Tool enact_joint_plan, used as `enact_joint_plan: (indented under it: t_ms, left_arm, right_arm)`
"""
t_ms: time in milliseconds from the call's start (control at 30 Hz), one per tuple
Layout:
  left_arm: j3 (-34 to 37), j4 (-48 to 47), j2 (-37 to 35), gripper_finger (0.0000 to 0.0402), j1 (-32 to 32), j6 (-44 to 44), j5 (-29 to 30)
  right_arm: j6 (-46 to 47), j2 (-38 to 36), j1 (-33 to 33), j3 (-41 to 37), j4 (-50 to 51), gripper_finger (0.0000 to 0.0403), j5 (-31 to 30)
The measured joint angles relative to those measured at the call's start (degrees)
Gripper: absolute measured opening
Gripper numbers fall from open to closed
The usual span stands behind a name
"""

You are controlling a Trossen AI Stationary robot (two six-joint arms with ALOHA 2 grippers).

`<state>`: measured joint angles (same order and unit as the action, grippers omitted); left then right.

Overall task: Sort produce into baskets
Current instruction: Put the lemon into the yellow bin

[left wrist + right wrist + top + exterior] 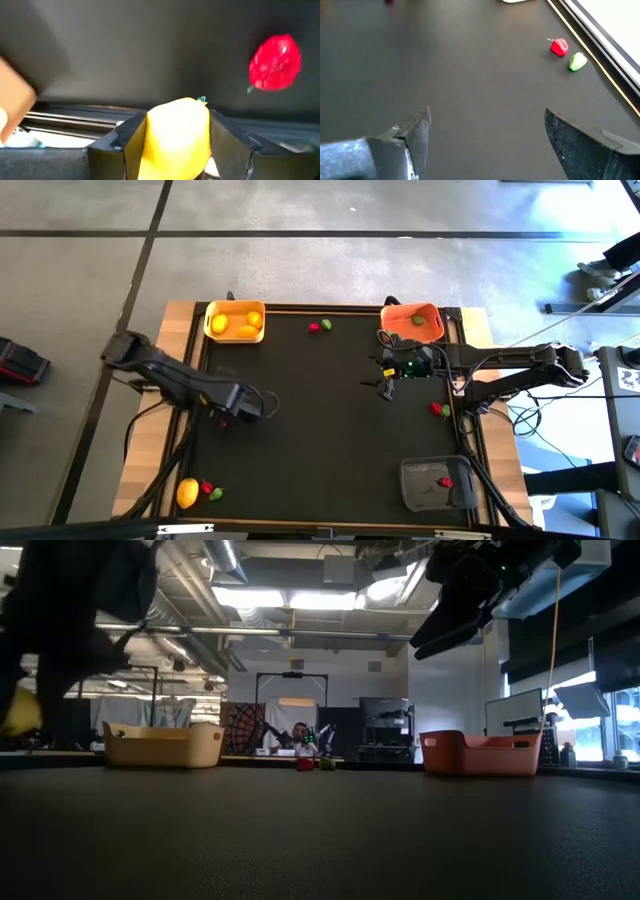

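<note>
A yellow lemon (176, 137) is clamped between the fingers of the left gripper (262, 404), which is raised over the left-middle of the table (330, 430); a red piece (275, 62) is seen on the mat beyond it. The right gripper (388, 383), jaws spread wide and empty, is held over the right half of the table, just in front of the orange-red basket (414, 322) at the far right corner. Sorting is judged partly done: lemons lie in the yellow basket (234, 320) at the far left corner, a green piece in the orange-red basket, a red piece in the grey basket (437, 484) at the near right corner. Loose pieces remain at the far edge (320, 326), the right edge (440, 410) and the near left corner (197, 493). The middle of the table is left open for travel.
</note>
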<state>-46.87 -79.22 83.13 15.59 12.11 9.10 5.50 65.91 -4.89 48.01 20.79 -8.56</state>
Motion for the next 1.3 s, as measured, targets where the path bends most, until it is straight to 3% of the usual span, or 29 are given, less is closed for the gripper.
enact_joint_plan:
  t_ms: [300,667,1300]
  left_arm:
    - [-3.61,1.34,-12.25,0.0187,-8.67,2.45,9.22]
    - [-4.33,14.26,-22.02,0.019,-23.7,-0.08,17.62]
    - [-2.35,41.28,-18.83,0.0191,-50.56,-4.34,20.94]
  right_arm:
    - [0.0,0.0,0.01,0.0,-0.05,0.0319,0.0]
    - [-0.02,0.0,0.0,0.0,-0.03,0.0319,0.0]
    - [-0.02,0.0,0.0,0.0,0.4,0.0319,0.01]
